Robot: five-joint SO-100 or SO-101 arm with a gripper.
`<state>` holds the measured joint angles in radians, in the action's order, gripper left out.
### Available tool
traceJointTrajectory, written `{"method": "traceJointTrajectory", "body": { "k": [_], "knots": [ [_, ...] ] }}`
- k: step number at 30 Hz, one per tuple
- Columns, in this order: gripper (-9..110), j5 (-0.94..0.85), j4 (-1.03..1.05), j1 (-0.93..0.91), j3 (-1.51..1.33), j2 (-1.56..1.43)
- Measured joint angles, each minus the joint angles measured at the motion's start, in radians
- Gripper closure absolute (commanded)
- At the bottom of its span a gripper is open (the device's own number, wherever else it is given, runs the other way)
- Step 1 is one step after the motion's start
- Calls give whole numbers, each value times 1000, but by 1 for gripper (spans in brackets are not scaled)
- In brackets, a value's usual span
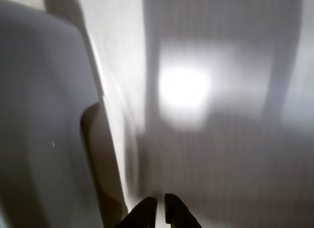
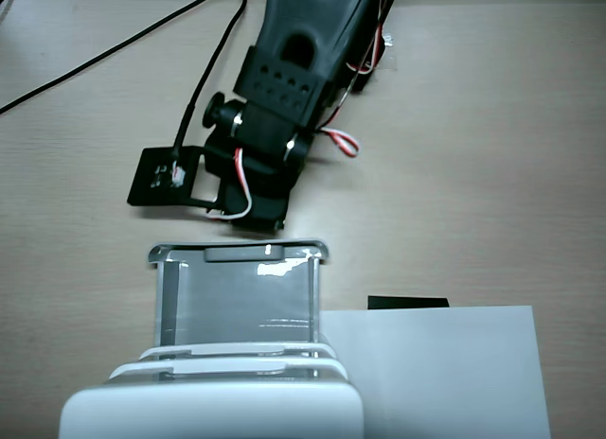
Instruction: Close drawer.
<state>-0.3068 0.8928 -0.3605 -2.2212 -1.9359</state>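
Observation:
In the fixed view the drawer (image 2: 237, 302) stands pulled out of the small white cabinet (image 2: 213, 406) toward the arm. Its grey front rim (image 2: 161, 254) and grey handle tab (image 2: 248, 253) face the arm. My gripper (image 2: 256, 221) hangs just beyond the handle tab, close to it; I cannot tell if they touch. In the wrist view the two black fingertips (image 1: 147, 211) stand nearly together with nothing between them, so the gripper (image 1: 161, 211) is shut and empty. A blurred pale grey surface (image 1: 44, 115) fills the left of that view, probably the drawer's front.
A flat white sheet of paper (image 2: 436, 363) lies right of the cabinet, with a small black strip (image 2: 407, 302) at its far edge. Black cables (image 2: 114, 51) run across the wooden table (image 2: 511, 155) at the upper left. Other drawer fronts (image 2: 227, 363) stack above the open one.

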Motion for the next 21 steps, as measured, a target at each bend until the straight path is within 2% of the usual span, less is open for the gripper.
{"method": "traceJointTrajectory", "body": {
  "k": [9,21],
  "knots": [
    [101,0,-17,37,235,235],
    [101,55,5,106,486,393]
  ]
}}
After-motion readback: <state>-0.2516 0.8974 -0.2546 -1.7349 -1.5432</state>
